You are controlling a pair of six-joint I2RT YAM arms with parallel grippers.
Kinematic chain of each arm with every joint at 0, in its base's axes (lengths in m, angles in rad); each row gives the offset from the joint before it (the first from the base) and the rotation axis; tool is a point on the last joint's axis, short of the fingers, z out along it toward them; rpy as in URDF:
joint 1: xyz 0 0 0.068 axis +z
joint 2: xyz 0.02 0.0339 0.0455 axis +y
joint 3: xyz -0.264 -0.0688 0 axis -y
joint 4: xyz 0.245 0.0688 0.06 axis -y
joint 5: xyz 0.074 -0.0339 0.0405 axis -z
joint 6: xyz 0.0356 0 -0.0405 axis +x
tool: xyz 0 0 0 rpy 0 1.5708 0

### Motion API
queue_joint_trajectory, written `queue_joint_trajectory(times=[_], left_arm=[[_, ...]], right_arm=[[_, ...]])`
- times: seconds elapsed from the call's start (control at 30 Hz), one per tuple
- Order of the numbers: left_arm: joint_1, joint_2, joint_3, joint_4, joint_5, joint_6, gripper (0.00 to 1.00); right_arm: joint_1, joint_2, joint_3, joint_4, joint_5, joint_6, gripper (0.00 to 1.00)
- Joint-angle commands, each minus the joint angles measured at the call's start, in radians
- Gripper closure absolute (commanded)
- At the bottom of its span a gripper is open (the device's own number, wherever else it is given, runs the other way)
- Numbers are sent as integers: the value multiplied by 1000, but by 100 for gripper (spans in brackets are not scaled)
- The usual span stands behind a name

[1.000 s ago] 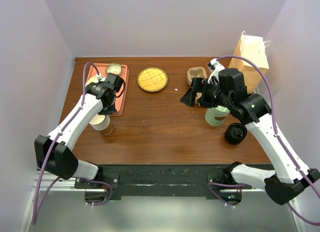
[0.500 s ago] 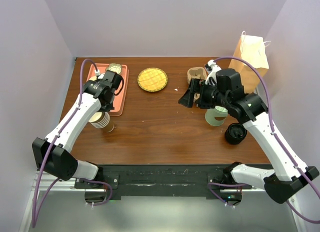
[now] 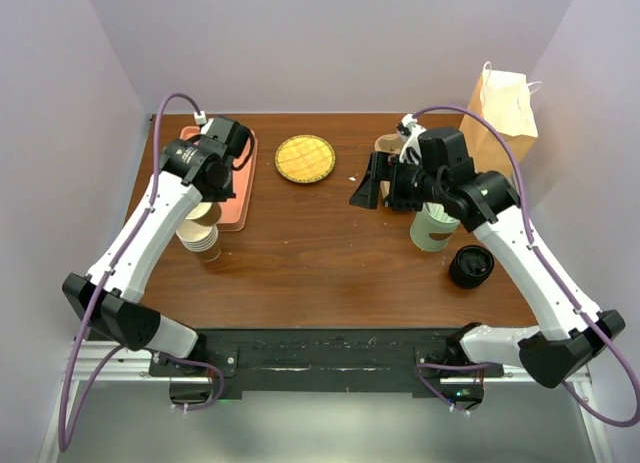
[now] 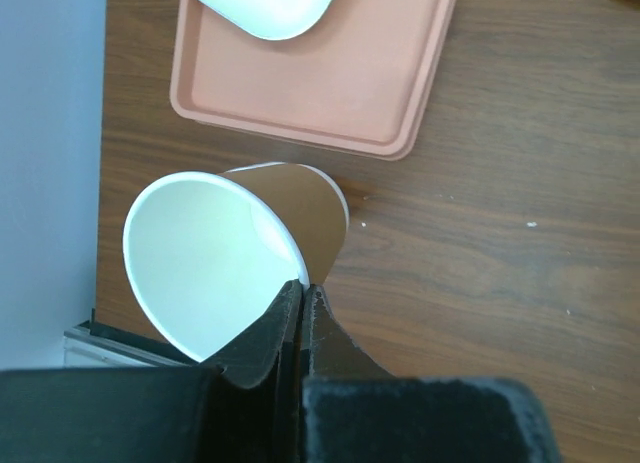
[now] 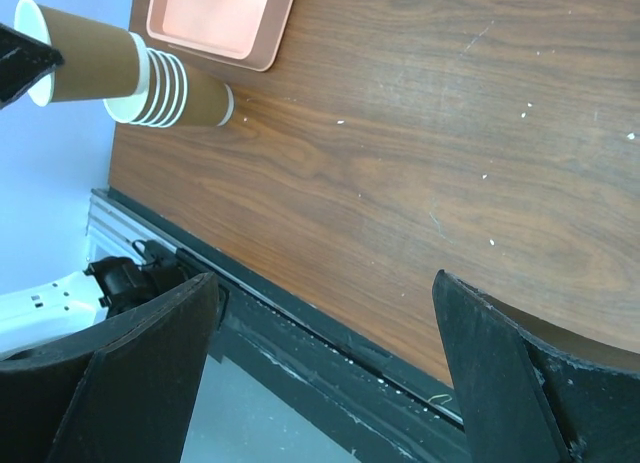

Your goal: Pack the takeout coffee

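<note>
No lidded takeout coffee is in view. My left gripper point(image 4: 302, 288) is shut on the rim of a lidless brown paper cup point(image 4: 210, 263) with a white inside. From above, this gripper point(image 3: 212, 195) holds the cup point(image 3: 203, 212) just over the stack of paper cups point(image 3: 204, 243) at the table's left. The right wrist view shows the held cup point(image 5: 90, 53) tilted, its base still at the mouth of the stack point(image 5: 185, 98). My right gripper point(image 3: 378, 183) hangs open and empty above the middle right of the table, its jaws wide apart point(image 5: 322, 278).
A pink tray point(image 3: 243, 188) lies behind the stack, a white dish point(image 4: 265, 3) on it. A yellow round disc point(image 3: 305, 158) and a brown holder point(image 3: 390, 143) sit at the back. A pale-green cup point(image 3: 435, 231), black lids point(image 3: 470, 266) and a paper bag point(image 3: 503, 108) stand on the right.
My left gripper has risen and moved toward the back with the top cup, drawing it up from the stack. The right arm has shifted a little left and back, still open.
</note>
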Motion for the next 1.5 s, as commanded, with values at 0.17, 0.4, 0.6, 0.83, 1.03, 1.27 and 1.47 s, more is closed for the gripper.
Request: queue_joint_trajectory(times=[0.17, 0.4, 0.6, 0.83, 1.03, 1.27, 1.47], left_arm=[[-122, 124, 235, -24, 37, 41, 100], [-315, 311, 292, 15, 71, 26, 100], [-381, 424, 261, 140, 149, 23, 100], [-412, 498, 198, 210, 215, 6, 100], [-421, 477, 46, 308, 290, -30, 100], [-421, 435, 31, 340, 367, -31, 57], [-421, 296, 2, 449, 410, 9, 26]], right_arm=[[3, 5, 121, -44, 39, -18, 9], [1, -74, 127, -68, 227, -4, 9], [1, -186, 109, -85, 393, 11, 9], [1, -298, 53, -79, 487, 39, 9], [3, -308, 49, -101, 513, 56, 9], [3, -295, 39, -205, 573, 145, 11], [3, -294, -31, -311, 619, 249, 18]])
